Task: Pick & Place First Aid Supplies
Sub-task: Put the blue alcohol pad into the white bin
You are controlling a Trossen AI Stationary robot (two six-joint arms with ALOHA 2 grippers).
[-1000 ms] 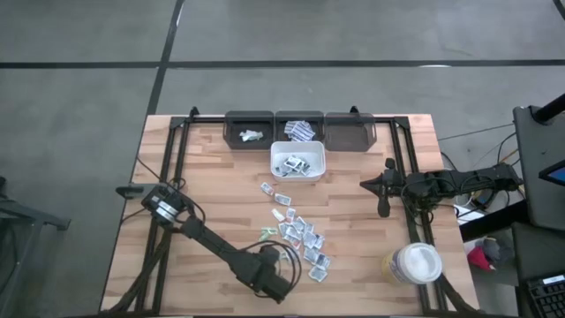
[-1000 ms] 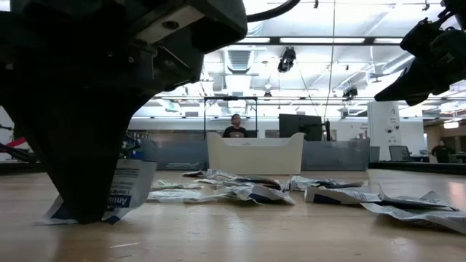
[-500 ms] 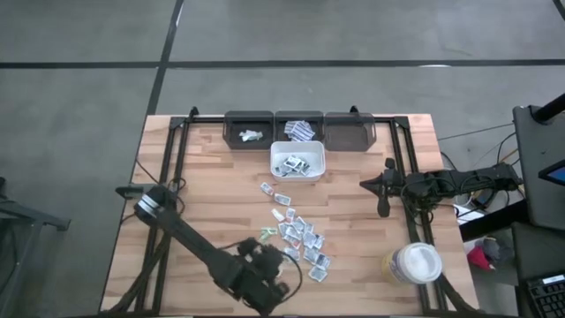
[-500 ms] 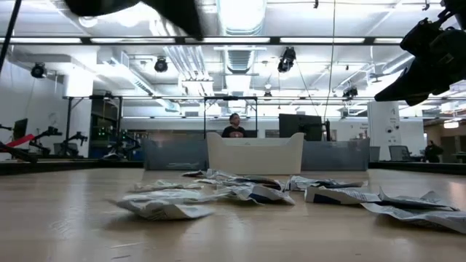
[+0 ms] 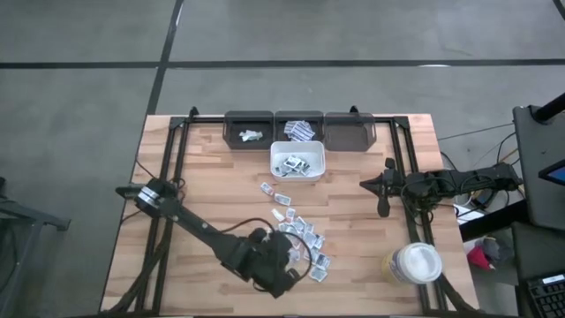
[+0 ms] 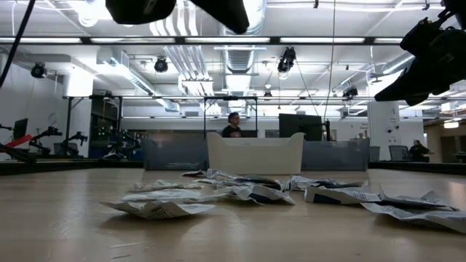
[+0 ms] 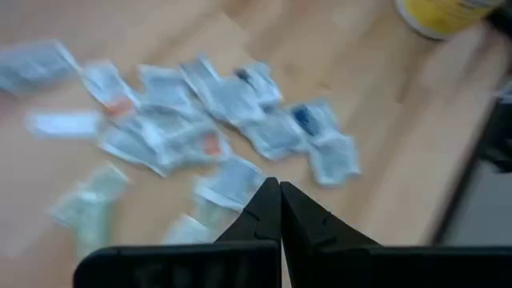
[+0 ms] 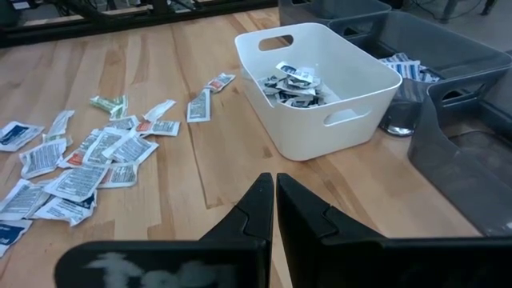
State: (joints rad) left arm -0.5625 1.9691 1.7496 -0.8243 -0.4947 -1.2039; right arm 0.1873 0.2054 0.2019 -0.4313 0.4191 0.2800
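From above, the wooden surface (image 5: 212, 185) carries a loose scatter of sachets (image 5: 300, 231) running down its middle toward the near edge. A white bin (image 5: 297, 162) sits just beyond them with a few sachets inside, and three dark bins (image 5: 300, 129) line the far edge behind it; the left and middle ones hold some packets. The left gripper (image 5: 281, 259) hangs over the near end of the scatter, its arm stretching in from the left side. The right gripper (image 5: 383, 196) waits over bare wood on the right, well apart from the pile. A white round lidded tub (image 5: 413, 263) stands near the right front corner.

At surface level, crumpled sachets (image 6: 218, 193) lie flat across the wood, with the white bin (image 6: 255, 153) behind them. Dark parts of an arm show at the top edge and upper right, clear of the wood. A person (image 6: 233, 125) stands far back in the room.

From the left wrist, the fingers (image 7: 264, 212) are pressed together, tips meeting, nothing between them, above the sachets (image 7: 216, 120), which look blurred.

From the right wrist, the fingers (image 8: 260, 204) are pressed together too, empty, pointing toward the white bin (image 8: 336, 84) and the sachets (image 8: 88, 160) spread beside it.
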